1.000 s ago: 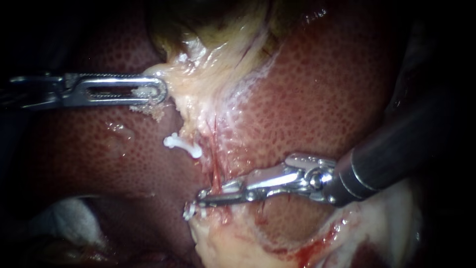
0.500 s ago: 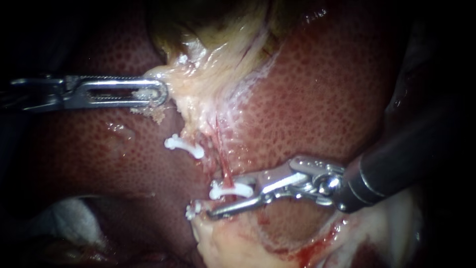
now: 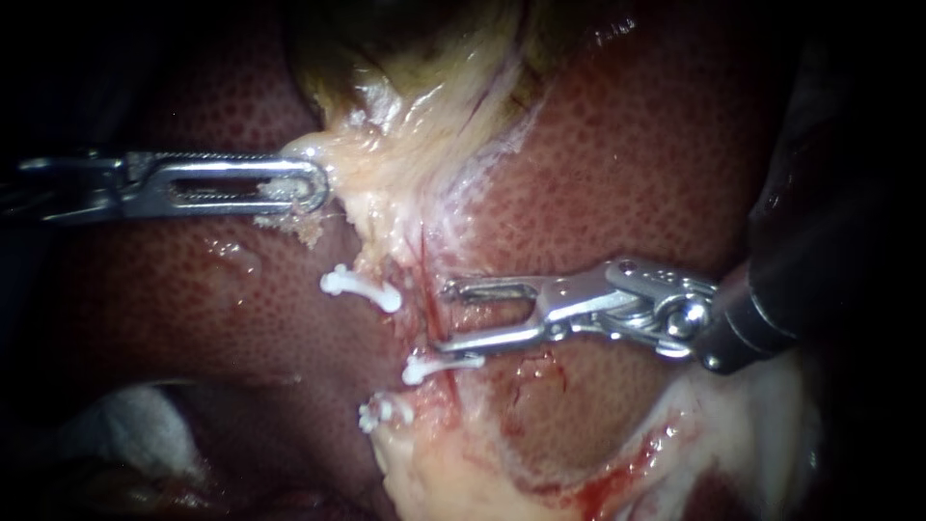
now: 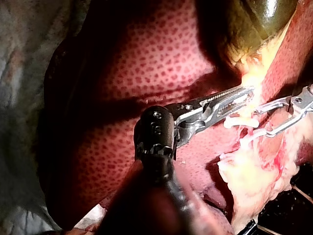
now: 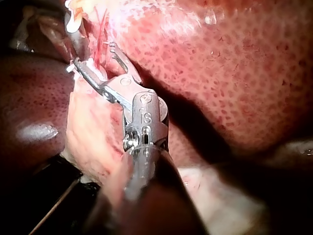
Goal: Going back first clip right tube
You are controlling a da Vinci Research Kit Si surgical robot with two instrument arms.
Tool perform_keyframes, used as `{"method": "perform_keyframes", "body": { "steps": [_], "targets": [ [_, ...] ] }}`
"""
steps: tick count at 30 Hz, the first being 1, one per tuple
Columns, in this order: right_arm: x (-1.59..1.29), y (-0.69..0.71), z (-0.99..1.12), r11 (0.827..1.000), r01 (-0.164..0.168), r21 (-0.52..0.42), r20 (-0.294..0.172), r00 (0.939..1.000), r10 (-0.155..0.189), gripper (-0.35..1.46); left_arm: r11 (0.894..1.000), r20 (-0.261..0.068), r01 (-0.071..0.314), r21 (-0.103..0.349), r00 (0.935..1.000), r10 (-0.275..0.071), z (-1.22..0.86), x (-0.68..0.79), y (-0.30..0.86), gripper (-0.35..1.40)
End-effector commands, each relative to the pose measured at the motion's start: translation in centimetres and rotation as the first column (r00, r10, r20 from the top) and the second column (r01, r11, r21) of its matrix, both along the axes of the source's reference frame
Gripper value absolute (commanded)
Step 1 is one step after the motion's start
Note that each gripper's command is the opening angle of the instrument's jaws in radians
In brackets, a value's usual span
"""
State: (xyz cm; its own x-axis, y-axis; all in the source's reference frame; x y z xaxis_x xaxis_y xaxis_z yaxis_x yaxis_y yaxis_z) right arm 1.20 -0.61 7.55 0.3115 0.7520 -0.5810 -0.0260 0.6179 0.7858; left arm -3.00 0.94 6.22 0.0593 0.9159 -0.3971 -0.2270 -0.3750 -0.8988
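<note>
Left instrument (image 3: 311, 185) jaws pinched on pale tissue (image 3: 376, 183) under gallbladder (image 3: 424, 48). Mid-liver (image 3: 598, 174), white clip (image 3: 439, 365) sits across red tube (image 3: 424, 256), just below right instrument (image 3: 442, 315); its jaws are spread and empty, tips at the tube.

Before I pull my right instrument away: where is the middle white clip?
In the endoscope view the middle clip lies across the thin red tube, just below the right instrument and its open lower jaw, between the upper clip and lower clip.
</note>
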Motion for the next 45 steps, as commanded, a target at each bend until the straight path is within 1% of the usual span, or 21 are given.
{"method": "perform_keyframes", "body": {
  "steps": [1,4,7,9,10,13,14,17,21,23,27,33,36,39,40,42,45],
  "targets": [
    [-0.03,-0.01,-0.04,1.000,0.010,-0.012,-0.007,0.9999,-0.010,0.49,1.000,0.000,0.000,0.000,1.0000,0.000,0.01,0.00,0.00,-0.35],
    [-0.20,0.01,-0.21,0.997,0.036,-0.069,-0.032,0.9988,-0.038,0.49,1.000,0.000,-0.001,0.000,1.0000,0.001,0.02,0.00,0.00,-0.35],
    [-0.42,0.11,-0.44,0.989,0.054,-0.135,-0.053,0.9967,-0.062,0.49,1.000,0.000,-0.001,-0.001,1.0000,0.001,0.03,0.01,0.00,-0.35],
    [-0.53,0.18,-0.58,0.984,0.057,-0.168,-0.058,0.9960,-0.067,0.49,1.000,0.000,-0.001,-0.001,1.0000,0.001,0.04,0.01,0.00,-0.35],
    [-0.61,0.23,-0.68,0.979,0.058,-0.197,-0.063,0.9954,-0.072,0.49,1.000,0.000,-0.001,-0.001,1.0000,0.001,0.04,0.01,0.00,-0.35],
    [-0.74,0.34,-0.87,0.971,0.057,-0.233,-0.065,0.9952,-0.074,0.49,1.000,0.000,-0.001,-0.001,1.0000,0.001,0.04,0.00,0.00,-0.35],
    [-0.77,0.37,-0.92,0.967,0.056,-0.248,-0.065,0.9951,-0.074,0.49,1.000,0.000,-0.001,-0.001,1.0000,0.001,0.05,0.00,0.00,-0.35],
    [-0.83,0.44,-1.02,0.964,0.054,-0.259,-0.065,0.9952,-0.073,0.50,1.000,0.000,-0.001,-0.002,1.0000,0.001,0.07,0.00,-0.01,-0.35],
    [-0.85,0.44,-1.03,0.962,0.056,-0.269,-0.067,0.9948,-0.077,0.50,1.000,0.000,0.002,-0.007,1.0000,-0.002,0.13,-0.03,-0.04,-0.35],
    [-0.85,0.43,-1.02,0.961,0.056,-0.270,-0.067,0.9948,-0.077,0.50,1.000,-0.009,0.003,-0.008,1.0000,-0.003,0.18,-0.07,-0.06,-0.35],
    [-0.85,0.43,-1.02,0.961,0.057,-0.270,-0.067,0.9947,-0.077,0.50,1.000,-0.016,-0.009,-0.011,0.9998,0.009,0.30,-0.19,-0.09,-0.35],
    [-0.86,0.42,-1.03,0.961,0.057,-0.270,-0.067,0.9947,-0.078,0.50,0.999,-0.029,-0.030,-0.014,0.9992,0.029,0.56,-0.47,-0.08,-0.35],
    [-0.86,0.42,-1.03,0.961,0.057,-0.270,-0.067,0.9947,-0.078,0.50,0.999,-0.036,-0.044,-0.017,0.9984,0.043,0.72,-0.64,-0.10,-0.35],
    [-0.86,0.42,-1.03,0.961,0.057,-0.270,-0.067,0.9947,-0.078,0.50,0.998,-0.047,-0.060,-0.022,0.9972,0.059,0.92,-0.81,-0.16,-0.35],
    [-0.86,0.42,-1.03,0.961,0.057,-0.270,-0.067,0.9947,-0.078,0.50,0.997,-0.052,-0.069,-0.031,0.9964,0.067,0.99,-0.87,-0.19,-0.35],
    [-0.86,0.42,-1.03,0.961,0.057,-0.270,-0.067,0.9947,-0.078,0.50,0.997,-0.052,-0.078,-0.023,0.9957,0.077,1.08,-0.94,-0.24,-0.35],
    [-0.86,0.42,-1.03,0.961,0.057,-0.270,-0.067,0.9947,-0.078,0.50,0.996,-0.053,-0.086,-0.016,0.9949,0.085,1.18,-1.00,-0.30,-0.35]
  ]
}}
